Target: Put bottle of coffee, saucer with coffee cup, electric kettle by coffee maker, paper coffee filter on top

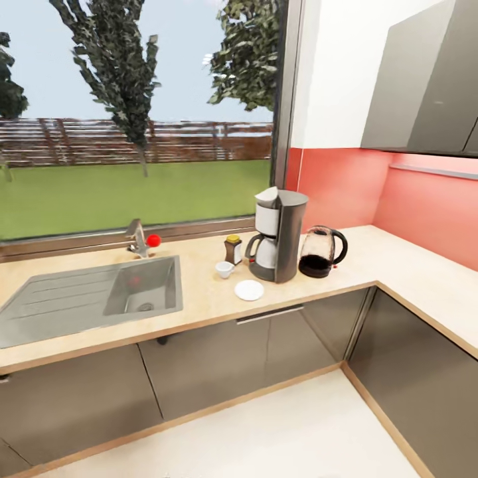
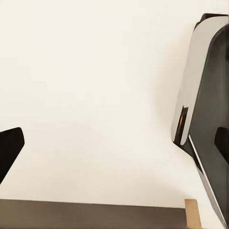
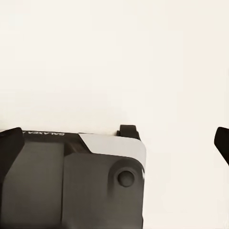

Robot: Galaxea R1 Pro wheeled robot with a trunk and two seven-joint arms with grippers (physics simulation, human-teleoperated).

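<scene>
Hands (image 2: 7,150) low over pale floor, grip state unclear. On table (image 1: 199,312): cup (image 1: 224,269) beside saucer (image 1: 249,290), not on it; jar (image 1: 233,249), maker (image 1: 279,236), kettle (image 1: 321,252) close together; filter (image 1: 267,194) atop maker. Next: drive closer, grip cup rim, lower centred on saucer.

Counter front edge (image 1: 199,328) open for approach. Coffee maker (image 1: 280,236) stands tall mid-counter; kettle (image 1: 320,252) touching or just beside it, jar (image 1: 233,249) and cup (image 1: 225,269) close on its other side, saucer (image 1: 249,290) in front. Wall cabinet (image 1: 425,79) overhangs the corner. Sink (image 1: 143,289) and tap (image 1: 138,239) close together. Both grippers' fingertips far apart, above bare floor (image 2: 95,95).
</scene>
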